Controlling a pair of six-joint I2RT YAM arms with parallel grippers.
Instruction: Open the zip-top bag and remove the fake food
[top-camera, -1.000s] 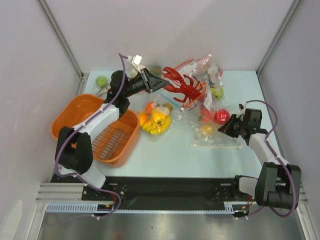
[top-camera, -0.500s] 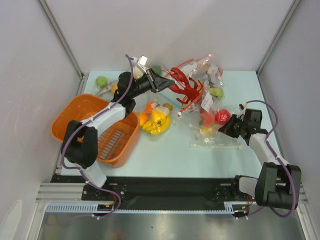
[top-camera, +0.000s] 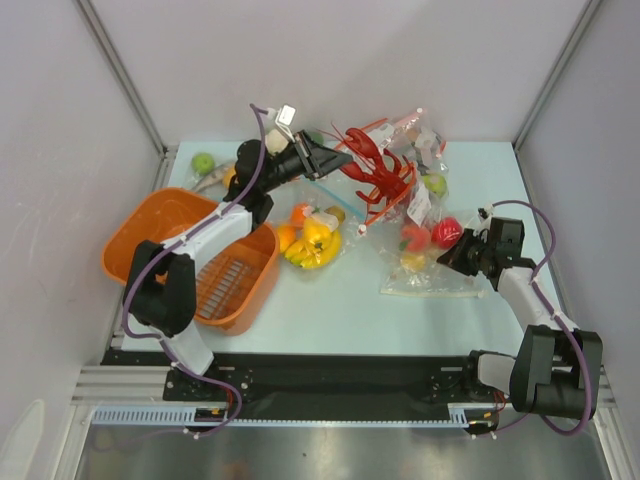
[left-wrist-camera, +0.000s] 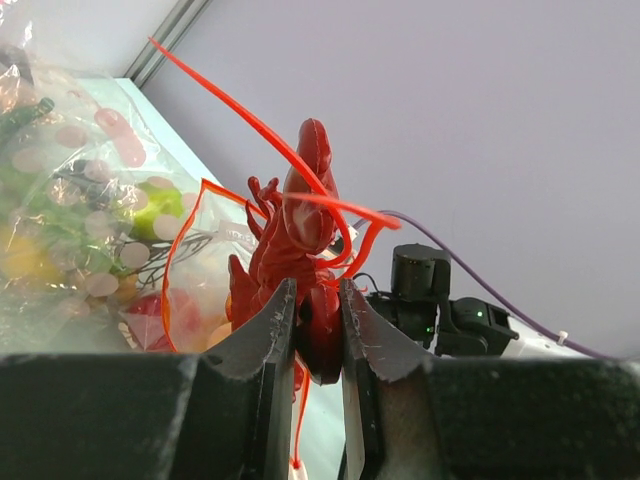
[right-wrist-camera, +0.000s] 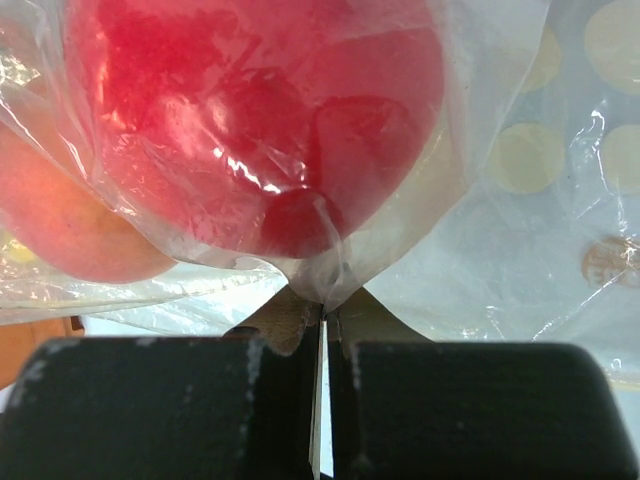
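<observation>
1. Red lobster (top-camera: 380, 175) grasped by left pincer (top-camera: 335, 163), raised at zip-top bag (top-camera: 432, 278) mouth; fully out? Cannot tell.
2. Right pincer (top-camera: 450, 255) clenched on bag film, bag on counter (top-camera: 340, 300).
3. Apple (top-camera: 445, 232) inside bag: removal outstanding.

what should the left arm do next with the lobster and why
Probably pull the lobster up and leftward, clear of the zip-top bag: the left gripper is shut on it, the bag's zip strip crosses its body in the left wrist view, and the right gripper pinches the plastic, anchoring the bag.
</observation>
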